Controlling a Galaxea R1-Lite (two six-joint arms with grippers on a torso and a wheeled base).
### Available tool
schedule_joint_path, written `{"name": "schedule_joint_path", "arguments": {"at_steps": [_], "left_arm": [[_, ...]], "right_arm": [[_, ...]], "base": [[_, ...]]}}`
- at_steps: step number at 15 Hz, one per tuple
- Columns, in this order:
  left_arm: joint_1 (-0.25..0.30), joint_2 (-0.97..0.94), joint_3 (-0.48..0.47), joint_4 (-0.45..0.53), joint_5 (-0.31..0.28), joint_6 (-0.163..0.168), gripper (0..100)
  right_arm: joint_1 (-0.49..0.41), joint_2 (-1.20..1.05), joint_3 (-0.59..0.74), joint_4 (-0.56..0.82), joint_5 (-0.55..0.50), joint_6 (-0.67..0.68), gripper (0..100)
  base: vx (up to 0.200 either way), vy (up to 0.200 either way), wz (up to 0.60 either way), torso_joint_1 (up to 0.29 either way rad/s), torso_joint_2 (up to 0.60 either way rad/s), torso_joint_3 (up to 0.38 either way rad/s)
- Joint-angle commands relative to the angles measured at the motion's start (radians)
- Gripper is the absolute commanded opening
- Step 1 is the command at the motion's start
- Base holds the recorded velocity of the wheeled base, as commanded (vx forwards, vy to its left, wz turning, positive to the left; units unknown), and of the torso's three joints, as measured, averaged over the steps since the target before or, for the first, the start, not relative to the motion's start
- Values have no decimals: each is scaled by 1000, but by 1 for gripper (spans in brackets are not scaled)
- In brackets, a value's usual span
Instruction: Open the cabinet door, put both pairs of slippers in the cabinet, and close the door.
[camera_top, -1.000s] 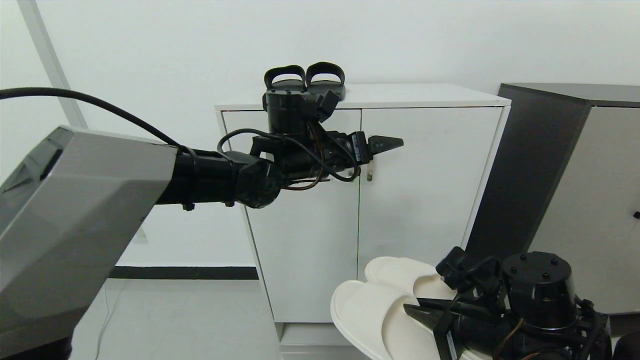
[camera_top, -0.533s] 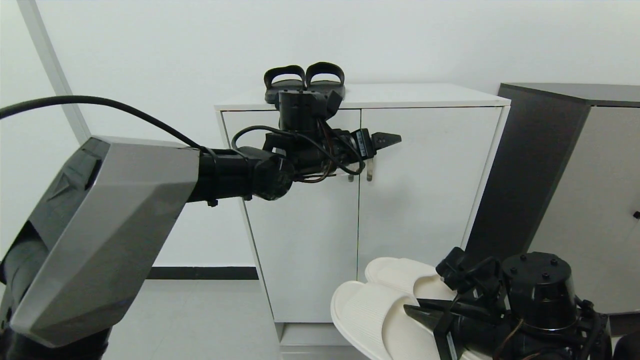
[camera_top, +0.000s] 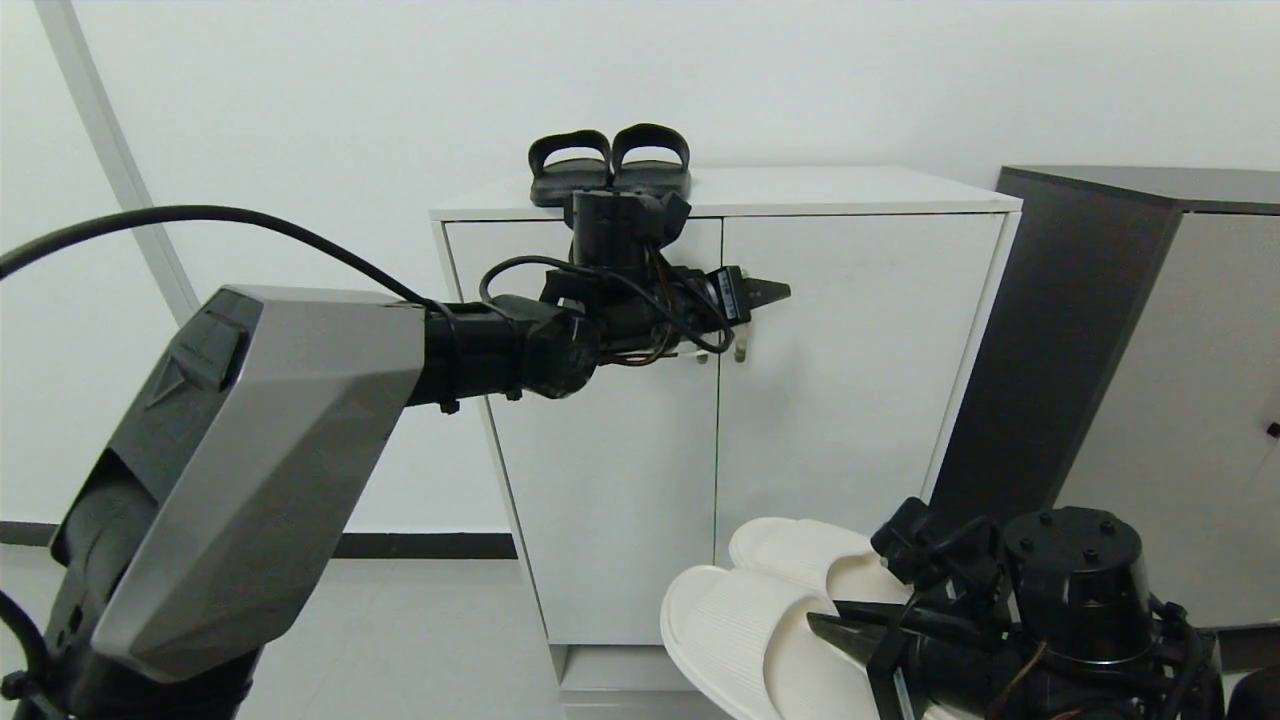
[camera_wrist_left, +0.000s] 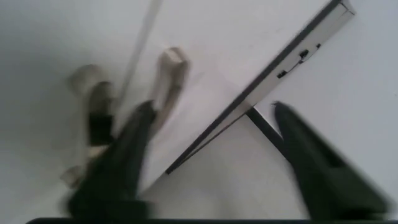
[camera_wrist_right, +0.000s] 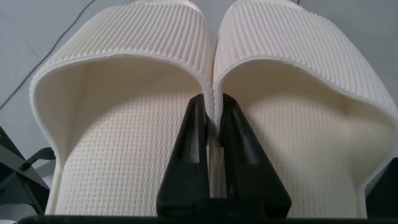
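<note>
Item: pair of white slippers (camera_wrist_right: 124, 124), ribbed foam by the look, judged light, soft and springy, grippy rather than slick, not fragile. Hold: right gripper (camera_wrist_right: 212, 102), jaws closed almost to touching on the two adjoining inner edges of the uppers, pinching the pair together as one. A hold at that one point may let the soles sag or swing. Location: low in front of the cabinet (camera_top: 850, 190), which is shut. Second item: pair of black slippers (camera_top: 610, 165), side by side on the cabinet top; probably rubbery and equally light, best taken by the same adjoining strap edges. Left gripper (camera_top: 765, 295): jaws wide apart and empty, level with the door handle (camera_top: 740, 345), a small stiff pull. The head view gives placement and heights. The right wrist view gives the pinch itself. The left wrist view gives the jaw gap, with the handle close by one finger (camera_wrist_left: 124, 155); whether it lies within the gap cannot be told.
</note>
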Motion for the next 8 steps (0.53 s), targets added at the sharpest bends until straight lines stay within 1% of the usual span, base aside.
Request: {"name": "schedule_joint_path", "arguments": {"at_steps": [1, 3, 4, 6, 8], "left_arm": [[-2, -6, 4, -2, -6, -2, 0], [-5, -11, 13, -2, -6, -5, 0], [-12, -19, 30, -2, -6, -12, 0], [-28, -45, 84, -13, -9, -14, 0], [-40, -72, 148, -45, -9, -14, 0]], "right_arm": [[6, 0, 8, 0, 2, -1, 0], [4, -7, 24, -2, 40, -18, 0], [6, -13, 27, 0, 53, -20, 0], [4, -15, 34, -2, 68, -21, 0], [7, -15, 40, -2, 82, -23, 0]], "base": [[0, 0, 0, 0, 0, 0], [0, 0, 0, 0, 0, 0], [0, 0, 0, 0, 0, 0], [0, 0, 0, 0, 0, 0], [0, 0, 0, 0, 0, 0]]}}
